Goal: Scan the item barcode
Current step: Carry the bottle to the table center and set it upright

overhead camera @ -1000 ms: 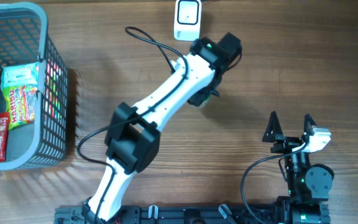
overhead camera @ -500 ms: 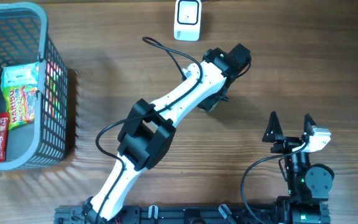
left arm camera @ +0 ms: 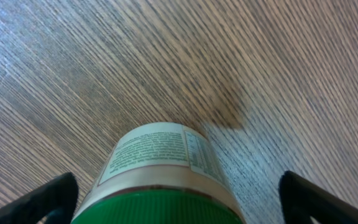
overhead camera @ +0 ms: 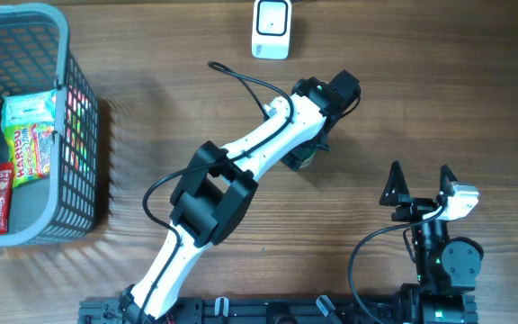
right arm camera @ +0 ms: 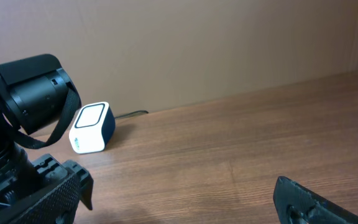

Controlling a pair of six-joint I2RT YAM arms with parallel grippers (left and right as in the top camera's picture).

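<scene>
Wood-grain table from overhead, scanner at the far edge, basket far left. Reaching toward mid-table, left arm, with left gripper just nearside and right of the scanner. Only a green sliver of bottle showing beneath the wrist; rest covered. Parked near right and well apart, right gripper, spread and empty, so left by far the nearer.

Left wrist: bottle directly between the fingers, long axis running away from the camera, green lid nearest. Spread wide, clear gaps either side, no contact. Small print only on the label; no barcode visible. Standing upright.

Right wrist: scanner facing this way, beside the dark bulk of the left arm; bottle hidden behind it. Fingertips wide apart at the lower corners.
</scene>
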